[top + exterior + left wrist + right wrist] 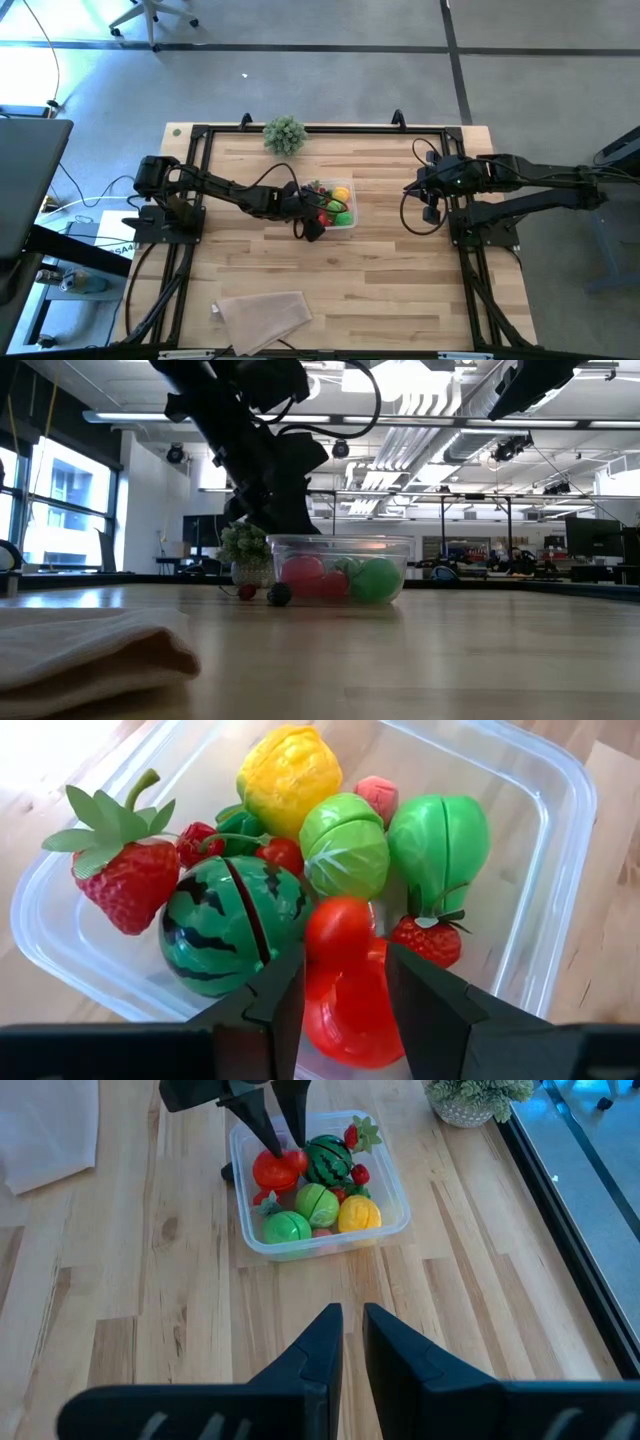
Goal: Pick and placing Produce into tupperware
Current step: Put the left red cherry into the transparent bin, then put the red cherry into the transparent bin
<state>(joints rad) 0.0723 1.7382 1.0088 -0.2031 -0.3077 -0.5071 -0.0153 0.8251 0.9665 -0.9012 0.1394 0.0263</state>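
Presently, contents as seen:

Container (346,222): clear plastic, rounded corners, at the centre of the high view on the wooden table (400,290); in the low view it stands at mid-frame.

Produce, all inside the container (left wrist view): striped watermelon (222,923) at centre left; large strawberry (118,880) at the left; yellow fruit (288,772) at top centre; two green pieces, one cabbage-like (345,846), one smooth (440,838), at centre and centre right; a small strawberry (430,940) below the smooth one; a small pink piece (376,792) near the top; a red tomato-like piece (345,980) at lower centre.

Left gripper (345,982): over the container's near edge, its two fingers (280,995) either side of the red piece, touching or very nearly so; a firm clench cannot be told.

Right gripper (352,1325): parked well right of the container in the high view, fingers nearly together, holding nothing.

Loose on the table (low view): two small items, one red (247,592), one dark (279,594), just left of the container.

Other: potted plant (285,133) at top centre of the high view; folded cloth (262,310) at lower left
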